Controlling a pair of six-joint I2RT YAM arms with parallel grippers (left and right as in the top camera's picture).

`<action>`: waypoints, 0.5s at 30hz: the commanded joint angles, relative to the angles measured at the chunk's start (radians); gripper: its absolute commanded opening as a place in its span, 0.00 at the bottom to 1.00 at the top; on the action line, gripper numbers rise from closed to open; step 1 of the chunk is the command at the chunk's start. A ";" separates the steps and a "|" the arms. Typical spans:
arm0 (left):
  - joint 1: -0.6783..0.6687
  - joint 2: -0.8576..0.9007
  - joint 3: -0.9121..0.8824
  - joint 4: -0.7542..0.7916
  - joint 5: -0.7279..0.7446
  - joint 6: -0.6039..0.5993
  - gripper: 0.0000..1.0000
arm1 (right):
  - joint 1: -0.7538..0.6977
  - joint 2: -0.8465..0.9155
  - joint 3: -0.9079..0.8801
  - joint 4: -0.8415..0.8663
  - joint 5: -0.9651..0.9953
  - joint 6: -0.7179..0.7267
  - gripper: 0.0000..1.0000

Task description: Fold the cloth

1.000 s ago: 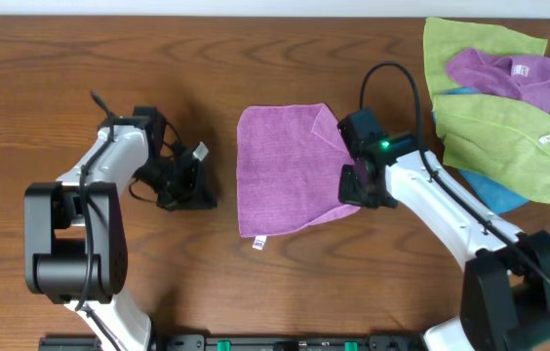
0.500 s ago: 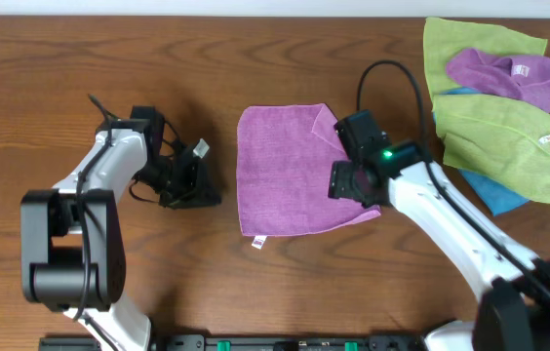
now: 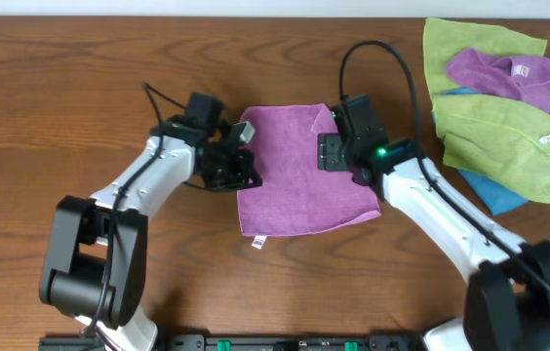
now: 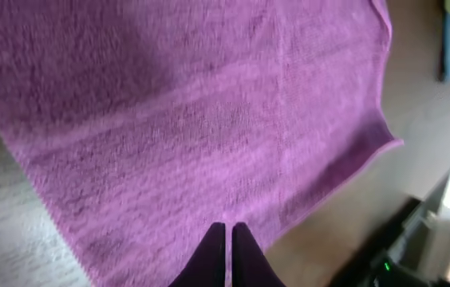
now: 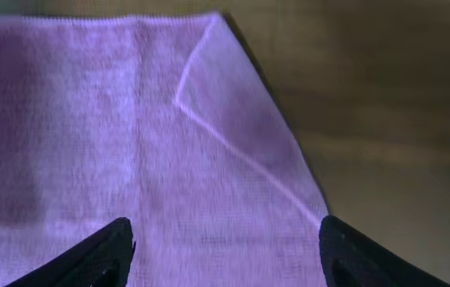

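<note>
- Currently the purple cloth (image 3: 299,180) lies spread on the tabletop (image 3: 60,78) between the two arms. It is nearly flat, apart from a folded-over corner (image 3: 326,122) at its far right.
- No fold has been started, by the look of it. The step in hand seems to be getting both arms into place for a first grasp.
- Over the cloth's left edge sits the left end effector (image 3: 241,168). The left wrist view shows it clenched, fingertips pressed together (image 4: 226,231) just above the fabric. No cloth is visibly pinched between them.
- Above the right part of the cloth hangs the right end effector (image 3: 332,153), beside the turned corner. Its wrist view shows it released, with the fingers spread wide (image 5: 225,231) and the fabric and the corner flap (image 5: 233,119) below.
- Next, I judge, the left fingers must open before they can take anything. Each arm then needs to settle on an edge or corner on its side and close on one layer only.
- Flattening the turned corner first would likely give a cleaner fold.
- A white tag (image 3: 258,242) marks the near left corner. The pile of spare cloths (image 3: 499,136) at the far right lies well apart.
</note>
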 commanded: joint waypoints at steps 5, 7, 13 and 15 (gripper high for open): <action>-0.044 -0.004 0.009 0.020 -0.212 -0.085 0.06 | -0.023 0.124 0.001 0.122 0.032 -0.051 0.71; -0.049 -0.004 0.009 0.023 -0.252 -0.088 0.06 | -0.023 0.153 0.002 0.158 0.029 -0.058 0.70; -0.048 0.007 0.008 0.024 -0.279 -0.093 0.06 | -0.023 0.198 0.003 0.243 0.030 -0.058 0.64; -0.048 0.016 0.008 0.024 -0.281 -0.094 0.06 | -0.023 0.204 0.005 0.269 0.031 -0.058 0.63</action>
